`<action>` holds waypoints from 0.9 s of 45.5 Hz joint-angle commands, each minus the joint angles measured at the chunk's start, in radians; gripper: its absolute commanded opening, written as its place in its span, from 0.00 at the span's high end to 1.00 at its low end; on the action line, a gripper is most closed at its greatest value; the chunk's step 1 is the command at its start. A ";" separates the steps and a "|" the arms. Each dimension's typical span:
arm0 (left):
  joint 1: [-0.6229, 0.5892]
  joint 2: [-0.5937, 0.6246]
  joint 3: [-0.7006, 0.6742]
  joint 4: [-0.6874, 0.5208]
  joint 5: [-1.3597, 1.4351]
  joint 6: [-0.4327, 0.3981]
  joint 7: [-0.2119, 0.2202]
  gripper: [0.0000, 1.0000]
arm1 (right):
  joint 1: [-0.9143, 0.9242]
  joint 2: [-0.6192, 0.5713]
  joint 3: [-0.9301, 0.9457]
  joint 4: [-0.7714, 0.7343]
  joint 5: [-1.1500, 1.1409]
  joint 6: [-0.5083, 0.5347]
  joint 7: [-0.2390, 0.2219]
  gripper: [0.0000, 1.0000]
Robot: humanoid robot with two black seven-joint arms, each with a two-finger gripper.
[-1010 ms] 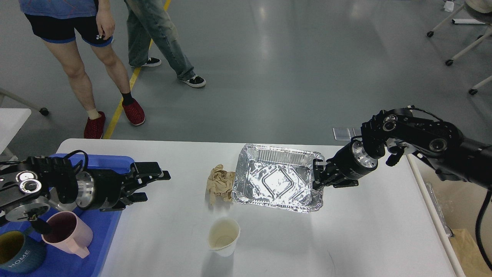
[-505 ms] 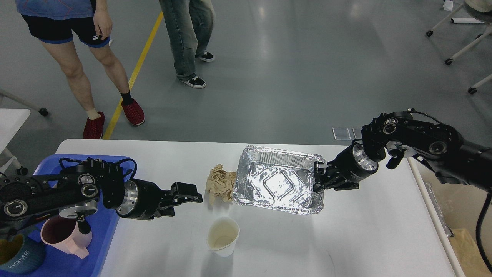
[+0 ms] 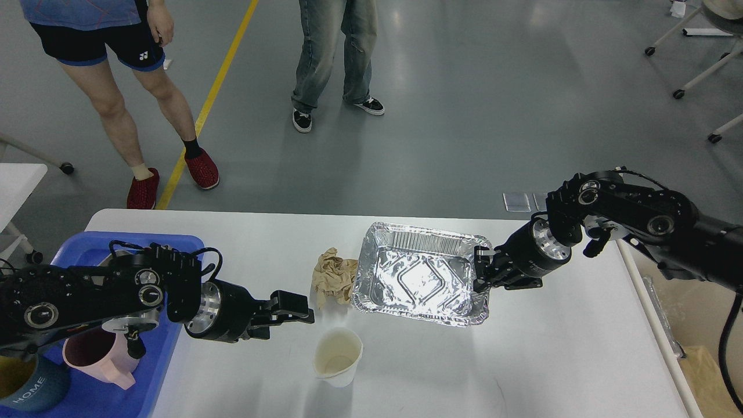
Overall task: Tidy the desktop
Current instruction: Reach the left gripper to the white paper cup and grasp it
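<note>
The white desktop (image 3: 522,360) holds a foil tray (image 3: 418,281), a crumpled brown paper (image 3: 332,277) just left of it, and a white paper cup (image 3: 338,355) standing upright in front. My left gripper (image 3: 290,318) is open and empty, well above the table, a short way left of the paper and above-left of the cup. My right gripper (image 3: 480,270) is shut on the foil tray's right rim. The foil tray is empty.
A blue plastic tray (image 3: 168,342) at the table's left end holds a pink mug (image 3: 96,357) and a dark mug marked HOME (image 3: 26,389). Two people (image 3: 125,87) stand beyond the far edge. A cream bin (image 3: 708,377) sits off the right edge.
My left arm has reached right from over the blue tray to near the crumpled paper. The right gripper and foil tray have barely shifted. The person in jeans has walked right.
</note>
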 commanded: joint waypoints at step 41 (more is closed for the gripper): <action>0.038 -0.150 0.022 0.127 0.000 0.035 -0.005 0.05 | -0.018 -0.012 0.009 0.002 -0.002 -0.009 0.001 1.00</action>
